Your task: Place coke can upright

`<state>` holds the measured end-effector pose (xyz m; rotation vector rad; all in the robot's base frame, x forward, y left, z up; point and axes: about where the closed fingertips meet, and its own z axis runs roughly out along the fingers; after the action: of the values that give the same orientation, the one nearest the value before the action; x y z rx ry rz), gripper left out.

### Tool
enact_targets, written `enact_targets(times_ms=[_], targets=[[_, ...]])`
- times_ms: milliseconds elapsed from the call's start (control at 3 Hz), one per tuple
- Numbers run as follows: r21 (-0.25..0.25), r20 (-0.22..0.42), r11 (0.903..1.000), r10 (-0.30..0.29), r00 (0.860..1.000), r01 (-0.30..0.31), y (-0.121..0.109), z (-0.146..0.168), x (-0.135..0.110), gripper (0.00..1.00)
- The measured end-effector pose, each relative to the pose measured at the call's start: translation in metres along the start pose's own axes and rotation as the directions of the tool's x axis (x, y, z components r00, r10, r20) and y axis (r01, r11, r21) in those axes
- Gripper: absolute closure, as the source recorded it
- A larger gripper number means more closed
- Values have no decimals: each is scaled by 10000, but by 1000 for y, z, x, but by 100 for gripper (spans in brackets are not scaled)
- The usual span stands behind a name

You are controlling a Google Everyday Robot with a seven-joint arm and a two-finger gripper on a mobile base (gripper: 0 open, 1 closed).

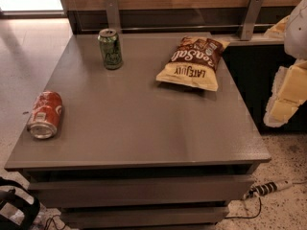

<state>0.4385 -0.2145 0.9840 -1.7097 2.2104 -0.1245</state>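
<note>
The red coke can [45,115] lies on its side near the left edge of the grey table [144,128], with a silver end facing the front. My gripper [284,97] shows as white and cream parts at the right edge of the view, off the table's right side and far from the can. It holds nothing that I can see.
A green soda can [110,48] stands upright at the back left of the table. A brown and yellow chip bag [194,63] lies at the back right. A power strip [266,188] lies on the floor at the right, and a black bag [17,210] at the lower left.
</note>
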Motion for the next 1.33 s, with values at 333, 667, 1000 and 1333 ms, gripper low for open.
enact_targets(times_ms=[333, 667, 1000, 1333], targets=[[2, 1, 10000, 0, 10000, 0, 0, 0, 0, 0], [29, 376, 9999, -122, 9992, 121, 2, 2, -9, 0], [91, 934, 9997, -229, 9954, 221, 3, 4, -27, 0], [-201, 1474, 9998, 114, 9890, -85, 1, 9, -44, 0]])
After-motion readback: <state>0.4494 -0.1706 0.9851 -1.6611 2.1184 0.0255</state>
